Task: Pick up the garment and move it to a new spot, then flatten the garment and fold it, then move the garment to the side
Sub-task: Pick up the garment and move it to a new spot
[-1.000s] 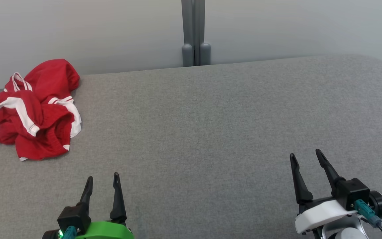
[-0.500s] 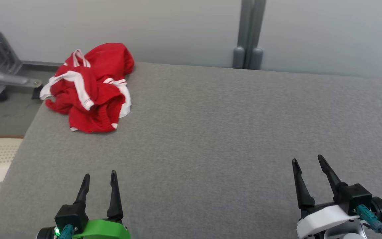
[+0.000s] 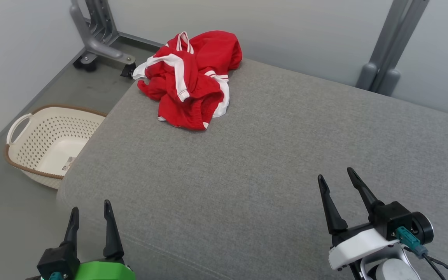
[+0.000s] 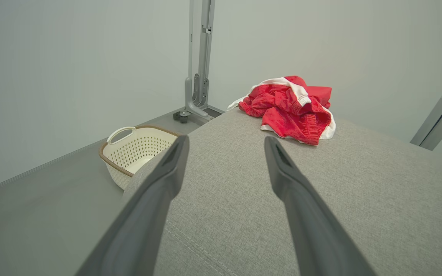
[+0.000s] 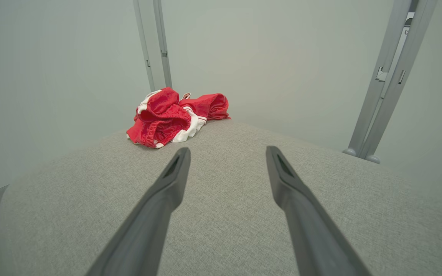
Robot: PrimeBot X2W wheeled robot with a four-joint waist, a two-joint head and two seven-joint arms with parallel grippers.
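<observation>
The crumpled red fabric garment with white stripes [image 3: 193,77] is lying in the upper middle of the head view, bunched in a heap at the corner of the broad grey upholstered surface [image 3: 270,155]. Its white-trimmed edge is reaching the surface's rim toward the upper left.

The green-bodied left gripper [image 3: 90,207] is hovering at the lower left of the frame. The white-bodied right gripper [image 3: 335,173] is hovering at the lower right. Both have their dark fingers spread wide and are holding nothing, well apart from the garment.

The pick-up is the step in hand, and it appears not yet begun. To do it well, the nearer left gripper is probably best coming down on a raised fold near the heap's top. That way it is pinching several layers, not skimming a single stripe. Because the heap is sitting so close to the rim, pulling toward the frame's centre is the safer course, so no cloth is sliding off toward the floor.

At the middle left of the head view, the cream perforated plastic basket with a brown rim [image 3: 45,134] is standing on the floor beside the surface. It is holding nothing except what looks like a small label [image 3: 68,163] on its bottom.
</observation>
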